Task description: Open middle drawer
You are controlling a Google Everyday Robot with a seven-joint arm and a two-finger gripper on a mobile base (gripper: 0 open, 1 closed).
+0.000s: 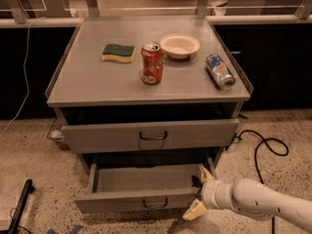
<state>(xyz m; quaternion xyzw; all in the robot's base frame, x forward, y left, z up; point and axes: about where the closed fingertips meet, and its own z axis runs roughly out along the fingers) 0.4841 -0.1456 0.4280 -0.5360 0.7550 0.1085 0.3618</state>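
Observation:
The middle drawer (131, 199) is the lower grey drawer with a small dark loop handle (156, 204). It stands pulled well out, and its inside looks empty. My gripper (201, 193) is at the right end of its front panel, on a white arm (263, 204) that comes in from the lower right. The gripper is open. One cream fingertip (206, 173) is above the drawer's right corner and the other (194, 211) is below it. It holds nothing.
The drawer above (151, 135) has a wider grey front and stands slightly out. On the cabinet top (97, 82) are a green-yellow sponge (118, 52), an upright red can (152, 63), a white bowl (180, 45) and a lying blue can (220, 71). A black cable (265, 147) lies on the floor at the right.

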